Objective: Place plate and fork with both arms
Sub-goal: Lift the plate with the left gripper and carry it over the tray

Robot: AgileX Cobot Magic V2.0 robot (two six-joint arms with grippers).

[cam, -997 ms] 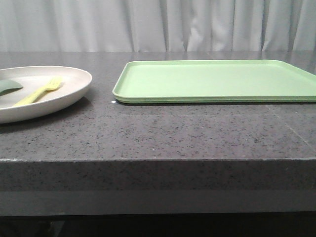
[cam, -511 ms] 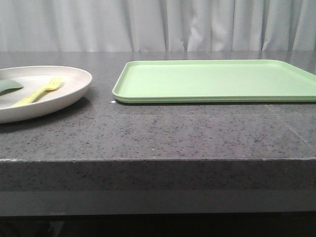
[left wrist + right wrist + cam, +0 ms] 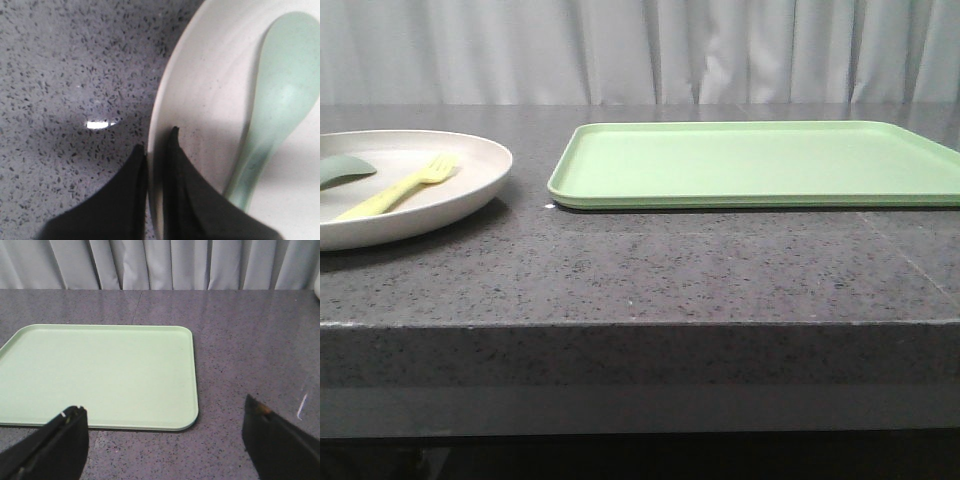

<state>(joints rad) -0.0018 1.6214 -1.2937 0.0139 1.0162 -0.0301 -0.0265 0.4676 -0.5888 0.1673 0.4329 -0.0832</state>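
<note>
While the right gripper (image 3: pixel 165 440) is held wide open above the flat light-green tray (image 3: pixel 760 165), the big round cream-white plate (image 3: pixel 470 180), carrying the small pale-yellow fork (image 3: pixel 405 187), is pinched at its rim by the left gripper (image 3: pixel 157 150) beside that tray.

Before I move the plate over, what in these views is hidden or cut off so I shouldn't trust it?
- Plate: its left part runs off the front view's edge; the left wrist view shows only one rim section.
- Spoon: handle end hidden behind the left gripper fingers; in front view only the bowl shows.
- Fork: absent from both wrist views.
- Tray: part of the near edge covered by the right gripper finger.
</note>
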